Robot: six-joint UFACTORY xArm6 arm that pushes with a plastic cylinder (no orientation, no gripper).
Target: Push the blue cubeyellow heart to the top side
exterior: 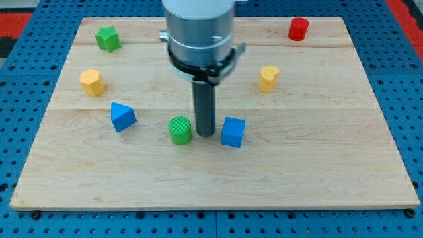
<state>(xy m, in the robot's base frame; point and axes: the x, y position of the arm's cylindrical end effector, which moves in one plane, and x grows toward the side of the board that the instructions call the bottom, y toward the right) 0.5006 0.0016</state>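
Note:
The blue cube (232, 131) sits on the wooden board below the view's middle. The yellow heart (268, 78) lies up and to the right of it, apart from it. My tip (205, 134) rests on the board between the blue cube to the right in the view and a green cylinder (180, 130) to the left, close to both. Whether it touches either cannot be told.
A blue triangular block (122, 116) and a yellow hexagonal block (92, 82) lie at the view's left. A green star-like block (108, 38) is at the top left and a red cylinder (298, 29) at the top right. The board's edge (211, 207) runs along the bottom.

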